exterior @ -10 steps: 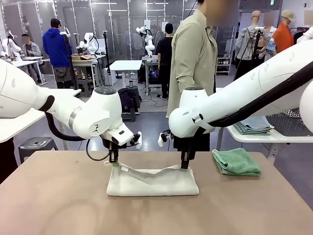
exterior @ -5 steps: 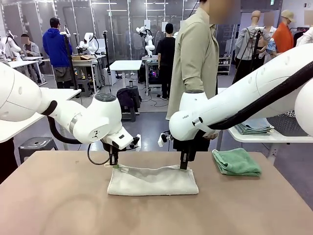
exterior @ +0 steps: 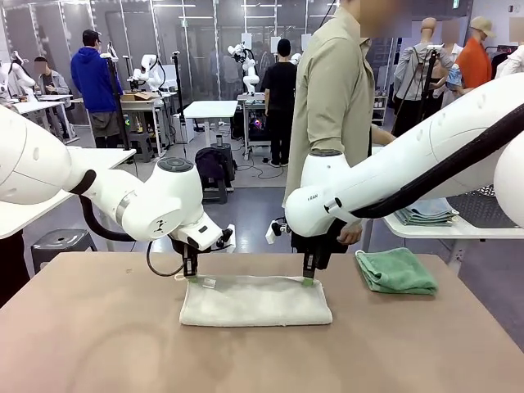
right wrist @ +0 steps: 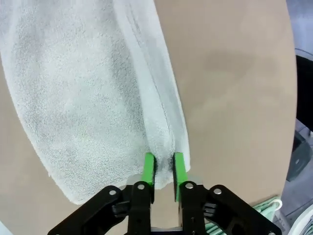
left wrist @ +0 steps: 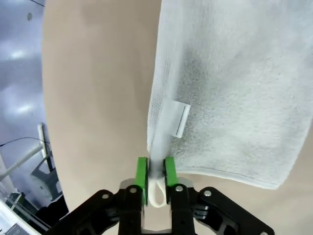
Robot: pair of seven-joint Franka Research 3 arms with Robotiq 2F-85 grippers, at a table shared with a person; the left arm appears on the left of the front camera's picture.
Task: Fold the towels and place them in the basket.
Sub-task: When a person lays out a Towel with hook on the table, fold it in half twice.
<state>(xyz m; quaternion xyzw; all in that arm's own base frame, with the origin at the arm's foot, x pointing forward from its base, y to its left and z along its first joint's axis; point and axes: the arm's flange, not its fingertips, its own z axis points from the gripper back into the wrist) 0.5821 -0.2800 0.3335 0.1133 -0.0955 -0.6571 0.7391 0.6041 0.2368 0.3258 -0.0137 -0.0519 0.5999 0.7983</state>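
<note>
Down between the left gripper's point(left wrist: 155, 176) green pads point(left wrist: 142, 174) sits the cream towel's point(exterior: 255, 300) corner hem and hanging loop, the pads set a little apart on either side; whether they press the cloth or stand just off it I cannot tell. The right gripper point(right wrist: 164, 171) is much the same: its pads flank a ridge of the towel's edge with a narrow gap, grip or not unclear. From the front, both pairs of fingertips are tiny against the towel's far corners, left gripper point(exterior: 190, 276) and right gripper point(exterior: 309, 278) alike. The towel lies folded flat at the middle of the brown table point(exterior: 98, 344), its label showing. A mint green towel point(exterior: 396, 271) sits folded to the right, well apart. A person point(exterior: 332, 98) stands at the far edge, legs hidden behind the right arm.
</note>
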